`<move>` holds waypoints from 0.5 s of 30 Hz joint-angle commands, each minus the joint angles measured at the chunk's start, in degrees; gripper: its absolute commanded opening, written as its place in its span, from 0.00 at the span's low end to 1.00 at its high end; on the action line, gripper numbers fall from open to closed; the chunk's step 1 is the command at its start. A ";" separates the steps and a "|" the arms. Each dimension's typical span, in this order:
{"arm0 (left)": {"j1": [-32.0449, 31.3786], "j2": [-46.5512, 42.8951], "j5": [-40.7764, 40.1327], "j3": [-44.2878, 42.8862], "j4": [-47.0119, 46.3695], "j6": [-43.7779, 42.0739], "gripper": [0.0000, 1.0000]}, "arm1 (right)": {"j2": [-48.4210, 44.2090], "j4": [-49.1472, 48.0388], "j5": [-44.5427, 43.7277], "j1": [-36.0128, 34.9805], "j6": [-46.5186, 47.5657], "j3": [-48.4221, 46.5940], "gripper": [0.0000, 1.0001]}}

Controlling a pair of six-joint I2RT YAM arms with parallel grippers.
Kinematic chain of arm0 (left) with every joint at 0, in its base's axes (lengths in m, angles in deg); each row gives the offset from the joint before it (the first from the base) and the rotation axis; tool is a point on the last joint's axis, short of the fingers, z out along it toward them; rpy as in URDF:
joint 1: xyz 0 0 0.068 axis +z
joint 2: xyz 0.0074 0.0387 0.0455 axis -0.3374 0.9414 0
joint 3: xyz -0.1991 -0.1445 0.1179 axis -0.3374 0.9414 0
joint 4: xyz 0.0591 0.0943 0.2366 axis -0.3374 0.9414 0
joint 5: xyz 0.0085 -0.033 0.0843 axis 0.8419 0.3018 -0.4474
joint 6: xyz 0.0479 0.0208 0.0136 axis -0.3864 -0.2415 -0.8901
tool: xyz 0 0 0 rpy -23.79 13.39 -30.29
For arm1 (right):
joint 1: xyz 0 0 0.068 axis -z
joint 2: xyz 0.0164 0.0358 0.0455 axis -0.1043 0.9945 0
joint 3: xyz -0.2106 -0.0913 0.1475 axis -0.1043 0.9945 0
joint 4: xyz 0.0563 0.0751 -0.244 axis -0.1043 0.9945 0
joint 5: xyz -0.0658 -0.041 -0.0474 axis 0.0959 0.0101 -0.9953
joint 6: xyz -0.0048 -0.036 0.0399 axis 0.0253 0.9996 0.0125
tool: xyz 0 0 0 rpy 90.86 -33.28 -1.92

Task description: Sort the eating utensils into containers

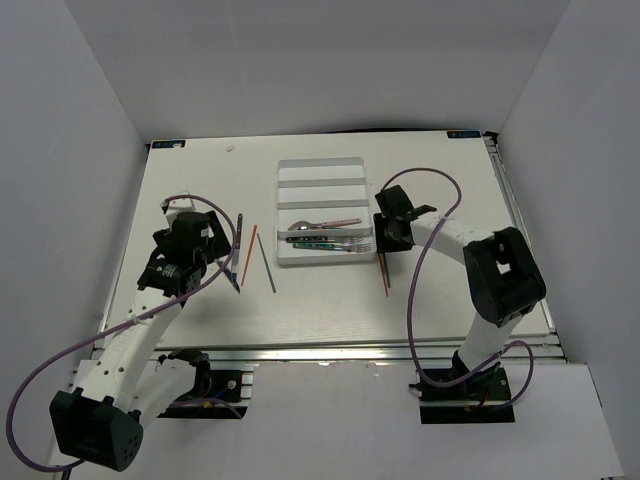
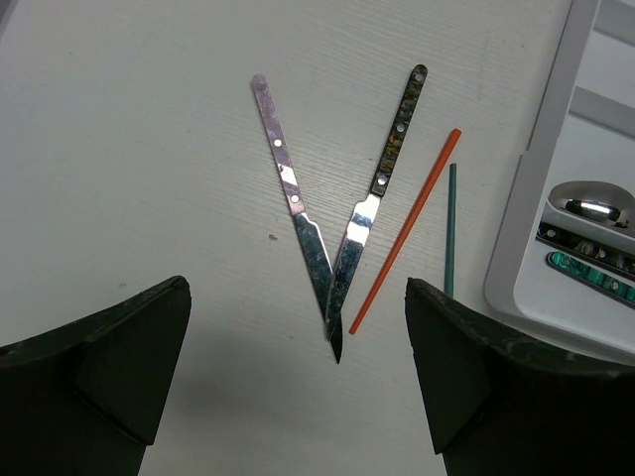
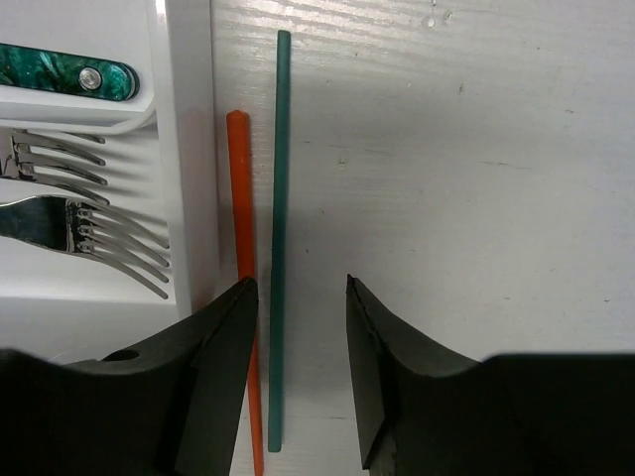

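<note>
Your right fingers (image 3: 223, 377) stand apart above the desk (image 3: 476, 178). The green chopstick (image 3: 278, 198) runs lengthwise through their gap, nearer the tray-side finger. The orange chopstick (image 3: 239, 198) passes under that finger. Beyond it sits the white tray (image 3: 189, 149), holding forks (image 3: 109, 223).

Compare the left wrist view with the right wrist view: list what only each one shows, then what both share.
Left wrist only: a pale-handled knife and a dark-handled knife lying in a V with tips meeting, plus a spoon in the tray.
Right wrist only: fork tines inside the tray.
Both: the white tray, a green-marbled handle in it, and an orange chopstick beside a green chopstick on the table, though it is a different pair in each view.
</note>
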 commanded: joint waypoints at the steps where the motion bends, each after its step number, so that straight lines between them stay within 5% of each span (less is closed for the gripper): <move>1: -0.24 -0.02 -0.11 -0.25 -0.60 -0.21 0.98 | 0.67 -1.83 0.60 0.35 -0.62 0.05 0.46; 9: -0.24 -0.02 -0.02 -0.16 -0.51 -0.21 0.98 | 3.31 -2.27 1.74 1.66 -2.29 3.74 0.31; 15: -0.24 -0.28 -0.02 -0.25 -0.60 -0.21 0.98 | 3.93 -0.43 3.41 2.02 -0.80 4.62 0.02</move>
